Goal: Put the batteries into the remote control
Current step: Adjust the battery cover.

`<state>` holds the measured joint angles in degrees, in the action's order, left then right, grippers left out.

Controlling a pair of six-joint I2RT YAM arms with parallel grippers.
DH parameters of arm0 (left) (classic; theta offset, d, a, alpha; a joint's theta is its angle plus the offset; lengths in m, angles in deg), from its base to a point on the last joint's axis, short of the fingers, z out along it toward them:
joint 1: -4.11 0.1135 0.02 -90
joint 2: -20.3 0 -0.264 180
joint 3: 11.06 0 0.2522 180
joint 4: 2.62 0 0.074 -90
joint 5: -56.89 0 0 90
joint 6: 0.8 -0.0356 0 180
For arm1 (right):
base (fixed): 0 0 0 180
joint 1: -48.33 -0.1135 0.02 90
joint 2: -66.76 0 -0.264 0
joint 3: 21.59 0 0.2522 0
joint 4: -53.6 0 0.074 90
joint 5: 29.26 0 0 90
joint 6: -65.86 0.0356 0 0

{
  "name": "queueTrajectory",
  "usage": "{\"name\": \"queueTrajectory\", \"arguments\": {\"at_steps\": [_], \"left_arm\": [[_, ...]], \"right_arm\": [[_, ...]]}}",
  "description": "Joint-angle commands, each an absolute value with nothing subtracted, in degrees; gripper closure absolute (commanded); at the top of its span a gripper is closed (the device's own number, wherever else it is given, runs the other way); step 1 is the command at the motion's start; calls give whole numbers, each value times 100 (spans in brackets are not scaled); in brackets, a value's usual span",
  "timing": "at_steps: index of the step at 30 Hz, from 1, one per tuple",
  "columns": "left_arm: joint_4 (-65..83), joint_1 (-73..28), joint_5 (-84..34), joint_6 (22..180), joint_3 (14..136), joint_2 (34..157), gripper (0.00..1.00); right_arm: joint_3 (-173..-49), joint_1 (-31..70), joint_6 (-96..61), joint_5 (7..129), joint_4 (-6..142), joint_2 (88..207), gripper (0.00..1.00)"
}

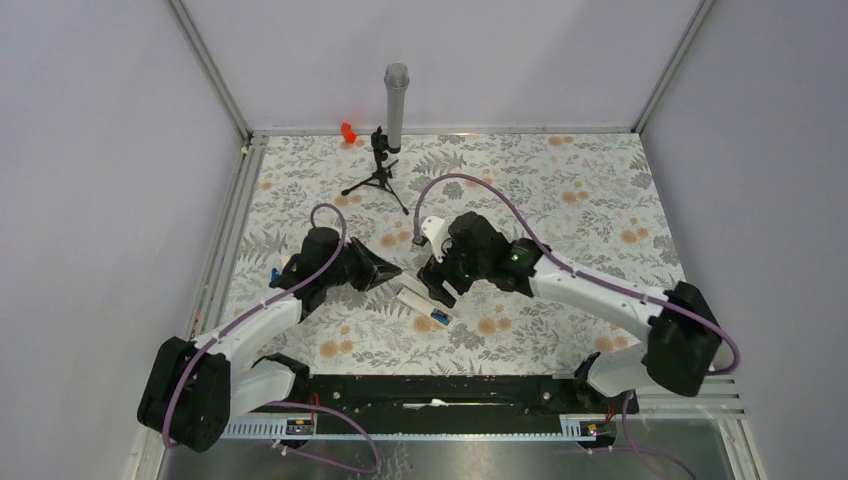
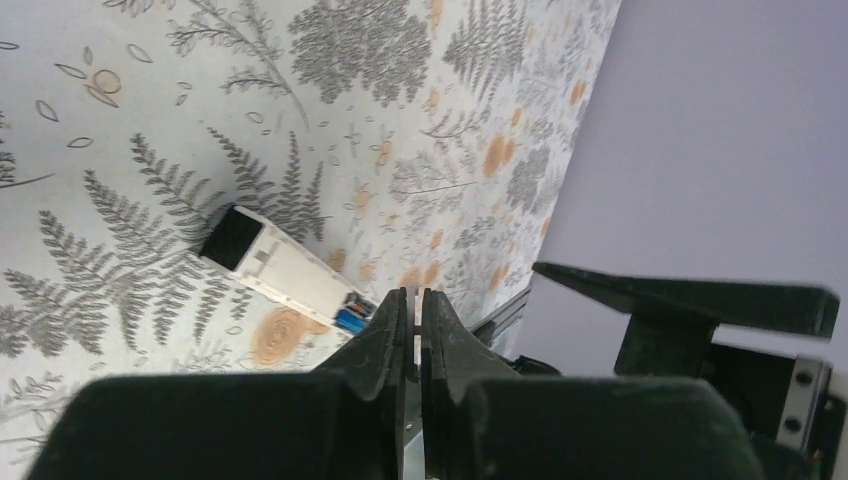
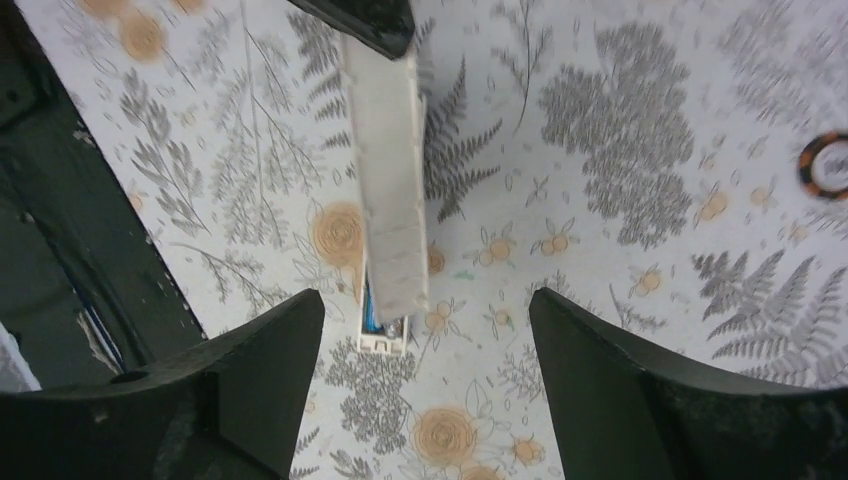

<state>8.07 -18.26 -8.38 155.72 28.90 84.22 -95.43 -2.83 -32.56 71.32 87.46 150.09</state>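
On the flowery tabletop (image 1: 600, 180), seen from above, the white remote control (image 1: 415, 298) lay flat between the two arms. The left hand (image 1: 388, 272) pointed at its far end, and the right hand (image 1: 440, 292) hung over its middle and hid part of it. A tiny blue battery (image 1: 440, 318) showed at the near end. It was too small there to tell if there was one battery or two. A grey microphone (image 1: 396, 100) stood at the back on a little stand.

In the left wrist view, the left hand (image 2: 413, 310) was closed tight, with the thin white battery cover between its fingers. The remote control (image 2: 285, 265) lay just past the tips. The fingers (image 2: 385, 330) hid most of the blue battery (image 2: 350, 320).

In the right wrist view, the right hand (image 3: 425, 300) was spread wide and touched nothing. The remote control (image 3: 390, 180) lay below the gap. A black piece (image 3: 360, 20) covered its far end. A blue battery (image 3: 372, 305) peeked out of the open slot at the near end. An orange ring (image 3: 825, 165) was cut off at the edge.
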Motion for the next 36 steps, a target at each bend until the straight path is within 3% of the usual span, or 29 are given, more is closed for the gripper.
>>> {"name": "queueTrajectory", "arguments": {"at_steps": [1, 7, 12, 17, 22, 29, 31, 36], "left_arm": [[1708, -1751, -1024, 15875, 3686, 7990, 100], [3202, -1751, -1416, 16350, 4588, 7660, 100], [3659, -1746, -1572, 16813, 4844, 7373, 100], [3773, -1748, -1353, 17122, 4829, 7286, 100], [3878, -1751, -1326, 17259, 4782, 7198, 100], [3934, -1750, -1093, 17487, 4726, 7117, 100], [3935, -1748, -1030, 17534, 4699, 7102, 100], [3805, -1750, -870, 17684, 4583, 7058, 98]], "right_arm": [[-9017, -687, -3231, 6568, 7189, 14298, 17], [-8417, -1212, -3765, 5937, 5669, 13804, 17], [-8508, -1520, -4500, 5800, 5435, 14076, 18], [-8894, -1785, -5020, 5492, 5612, 14524, 28], [-8872, -1951, -5146, 5185, 5351, 14670, 46], [-8707, -2076, -5524, 4595, 4828, 14868, 48], [-8784, -2097, -5634, 4403, 4822, 14989, 55], [-9147, -2129, -5497, 4176, 5252, 15175, 84]]}}
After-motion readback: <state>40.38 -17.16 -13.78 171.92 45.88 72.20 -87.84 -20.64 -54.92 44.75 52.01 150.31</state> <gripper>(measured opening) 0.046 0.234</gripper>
